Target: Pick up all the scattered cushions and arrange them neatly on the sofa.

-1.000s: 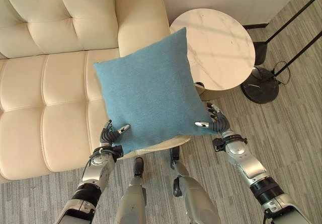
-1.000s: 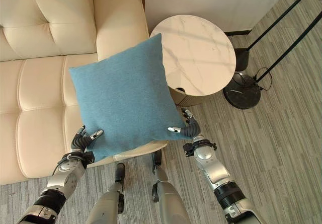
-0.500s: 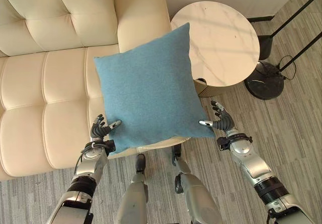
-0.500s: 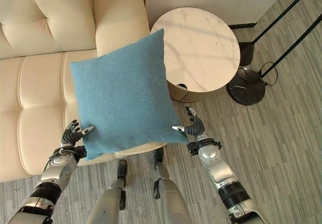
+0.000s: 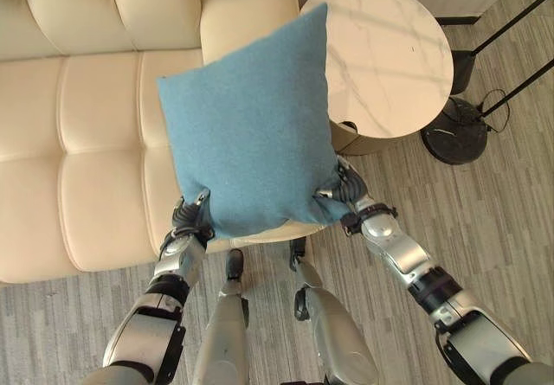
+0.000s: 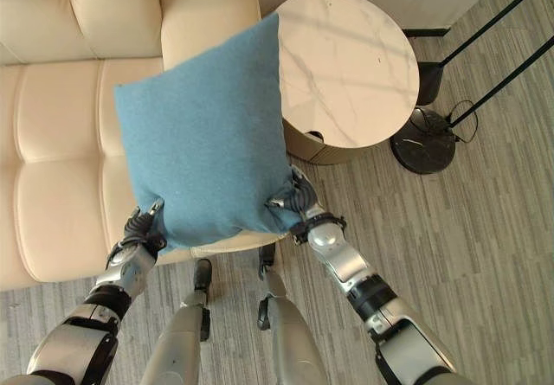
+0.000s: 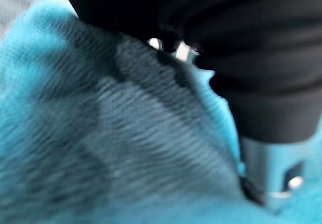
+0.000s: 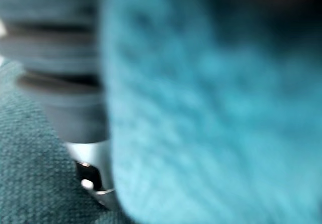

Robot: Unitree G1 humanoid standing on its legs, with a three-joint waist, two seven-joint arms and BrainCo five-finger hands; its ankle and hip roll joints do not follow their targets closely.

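We see a cream tufted sofa (image 5: 78, 134) filling the left of the scene, a blue cushion on the right of its seat and its armrest (image 5: 247, 9) at the far right end. Just right of that armrest stands a round side table (image 5: 389, 56) with a pale marbled top, nothing lying on it. Both stand on grey wood-grain floor (image 5: 493, 212), where a black round lamp base (image 5: 457, 137) sits to the table's right.

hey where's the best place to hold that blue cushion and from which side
Hold the blue cushion at its two near bottom corners, coming from below on each side. It is a wide, soft square, so one hand would let it flop. The left hand and right hand already pinch those corners.
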